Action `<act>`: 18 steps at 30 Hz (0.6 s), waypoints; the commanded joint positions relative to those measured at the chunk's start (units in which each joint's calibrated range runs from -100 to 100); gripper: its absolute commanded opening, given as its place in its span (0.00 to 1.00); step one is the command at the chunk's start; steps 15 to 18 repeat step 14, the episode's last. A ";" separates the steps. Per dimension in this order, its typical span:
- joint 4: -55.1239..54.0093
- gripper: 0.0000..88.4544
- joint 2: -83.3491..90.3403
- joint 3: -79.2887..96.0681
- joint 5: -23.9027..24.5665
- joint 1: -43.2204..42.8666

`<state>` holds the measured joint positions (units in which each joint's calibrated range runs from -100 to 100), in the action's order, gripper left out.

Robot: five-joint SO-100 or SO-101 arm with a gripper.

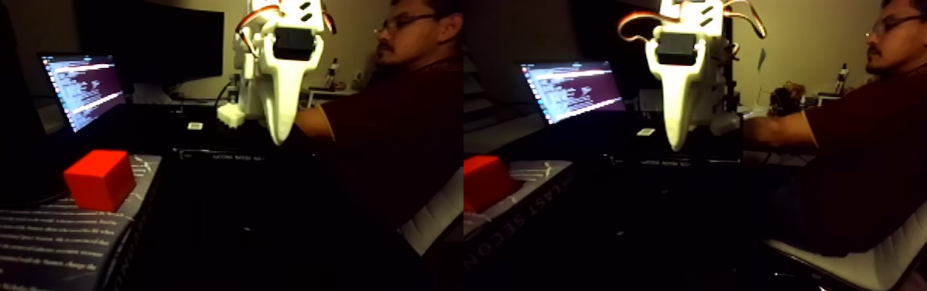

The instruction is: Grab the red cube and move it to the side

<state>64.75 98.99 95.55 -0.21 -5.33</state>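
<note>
Item, fingers (278, 133): white, hanging point-down in the upper middle of the fixed view, drawn to a single taper; whether they are together or slightly apart cannot be told in this light, and nothing is seen held in them. Item, arm body: white plastic with a black servo block (293, 42) and orange wiring above the fingers. Item, red cube (100, 179): resting on the cover of a closed printed book (29, 244) at the lower left, well apart from the fingers and lower than them. Item, laptop (83, 89): open, screen lit with text lines, behind the cube. Item, person (400, 100): seated at the right, forearm stretched toward the arm's base. Item, tabletop: dark, detail not legible. Status: the cube lies free of the fingers; this placement would suit either a cube awaiting a grasp or one already set aside, and the pictures do not settle which.
</note>
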 commanded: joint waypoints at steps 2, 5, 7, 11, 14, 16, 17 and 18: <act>0.28 0.01 0.17 -0.45 -0.25 0.17; 0.28 0.01 0.17 -0.45 -0.25 0.17; 0.28 0.01 0.17 -0.45 -0.25 0.17; 0.28 0.01 0.17 -0.45 -0.25 0.17; 0.28 0.01 0.17 -0.45 -0.25 0.17; 0.28 0.01 0.17 -0.45 -0.25 0.17; 0.28 0.01 0.17 -0.45 -0.25 0.17; 0.28 0.01 0.17 -0.45 -0.25 0.17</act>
